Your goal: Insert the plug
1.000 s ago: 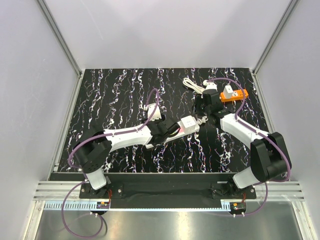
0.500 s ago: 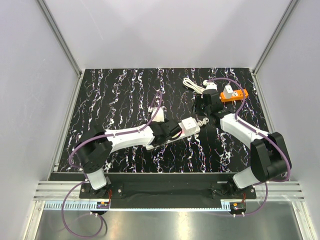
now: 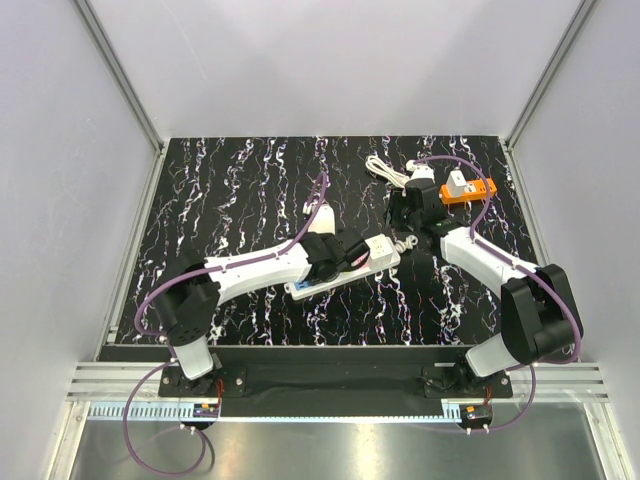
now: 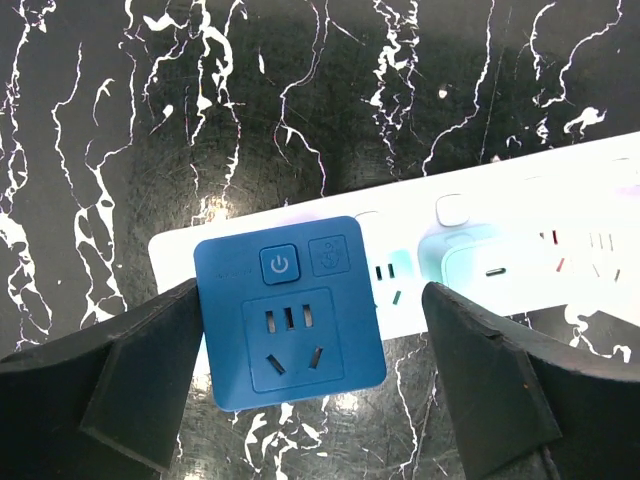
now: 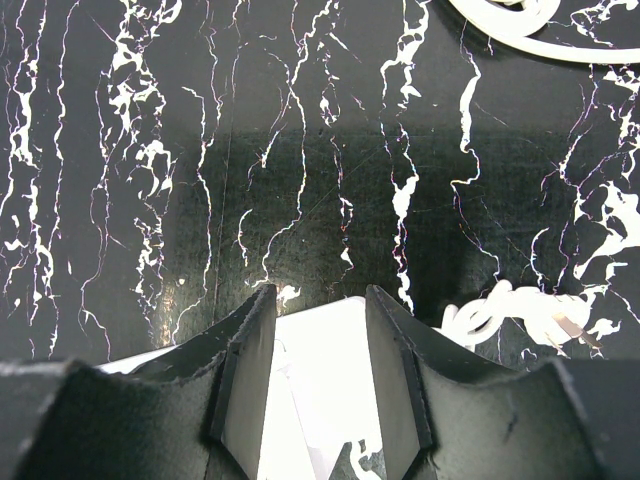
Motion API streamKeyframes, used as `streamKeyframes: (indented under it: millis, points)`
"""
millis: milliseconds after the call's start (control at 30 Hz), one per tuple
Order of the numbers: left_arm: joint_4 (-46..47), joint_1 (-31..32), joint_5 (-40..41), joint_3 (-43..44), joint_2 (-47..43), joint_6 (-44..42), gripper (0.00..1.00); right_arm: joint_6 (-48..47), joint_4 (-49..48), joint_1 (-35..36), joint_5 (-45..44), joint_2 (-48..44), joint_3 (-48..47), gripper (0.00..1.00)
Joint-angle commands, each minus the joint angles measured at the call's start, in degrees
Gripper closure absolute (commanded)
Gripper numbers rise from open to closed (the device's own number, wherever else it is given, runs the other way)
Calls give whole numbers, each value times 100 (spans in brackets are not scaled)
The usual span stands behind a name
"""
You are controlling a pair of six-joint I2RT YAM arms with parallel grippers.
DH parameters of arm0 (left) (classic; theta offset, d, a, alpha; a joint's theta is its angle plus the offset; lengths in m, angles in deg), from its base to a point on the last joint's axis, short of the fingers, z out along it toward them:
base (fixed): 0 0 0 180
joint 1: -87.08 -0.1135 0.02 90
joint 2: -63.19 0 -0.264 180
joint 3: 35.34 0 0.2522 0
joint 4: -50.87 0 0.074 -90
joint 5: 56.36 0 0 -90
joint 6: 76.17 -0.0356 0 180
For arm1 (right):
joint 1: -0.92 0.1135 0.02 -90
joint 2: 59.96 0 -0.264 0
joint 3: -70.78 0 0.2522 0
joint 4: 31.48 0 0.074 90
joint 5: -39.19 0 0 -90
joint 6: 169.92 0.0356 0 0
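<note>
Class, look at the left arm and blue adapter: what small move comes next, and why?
Probably lift the left fingers straight up: the blue adapter sits on the white power strip, those fingers stand open beside it, and the right fingers hold nothing.

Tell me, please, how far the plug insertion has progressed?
Done, apparently: the blue plug adapter sits flush on the white power strip. In hand: nothing in the right gripper; the left gripper stands open around the adapter. Left: probably only withdrawing both arms.
</note>
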Motion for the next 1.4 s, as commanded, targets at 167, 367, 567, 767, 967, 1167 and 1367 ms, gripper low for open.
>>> streamKeyframes:
  millis: [167, 367, 567, 767, 967, 1167, 1367]
  points:
    - [-329, -1, -345, 109, -306, -135, 7, -21, -204, -27, 17, -63, -3, 52]
    - [-488, -1, -249, -23, -560, -90, 6, -29, -204, -27, 44, -99, 14, 52]
    - [-576, -10, -362, 161, -675, -328, 7, -29, -221, -27, 70, -37, 6, 51]
    - [-646, -27, -451, 275, -947, -555, 7, -21, -204, -18, 53, -81, 14, 51]
    - [-637, -291, -661, 565, -983, -863, 21, -29, -213, -27, 26, -99, 23, 51]
    - [-532, -344, -881, 750, -948, -1118, 51, -47, -213, -9, 26, -64, -3, 51]
    - [-67, -335, -1425, 232, -834, -1014, 96, -56, -204, -27, 17, -64, 6, 51]
